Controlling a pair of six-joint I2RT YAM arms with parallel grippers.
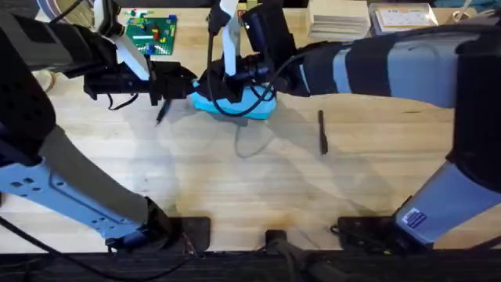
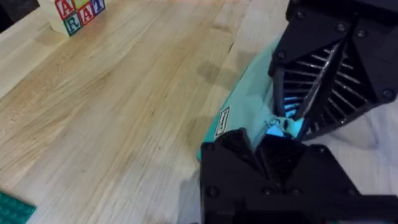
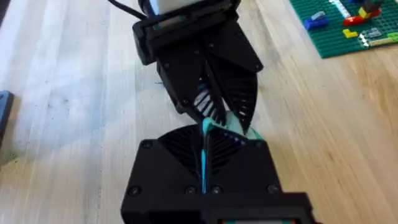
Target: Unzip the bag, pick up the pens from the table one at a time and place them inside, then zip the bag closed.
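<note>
The light blue bag (image 1: 244, 108) lies at the back middle of the table (image 1: 235, 188). My left gripper (image 1: 188, 84) is at its left end, and my right gripper (image 1: 215, 81) reaches across to meet it there. In the right wrist view a thin fold of the bag (image 3: 233, 124) is clamped in my right gripper (image 3: 205, 140), nose to nose with the left gripper (image 3: 214, 112). The left wrist view has my left gripper (image 2: 273, 140) shut on the bag (image 2: 239, 109). One dark pen (image 1: 322, 131) lies right of the bag. Another pen (image 1: 161, 114) lies under the left arm.
A green Lego baseplate (image 1: 151, 35) with small bricks sits at the back left, close behind the left arm. Letter blocks (image 2: 78, 12) stand farther off on the table. Stacked boxes (image 1: 337, 17) line the back right edge. Open wood lies in front of the bag.
</note>
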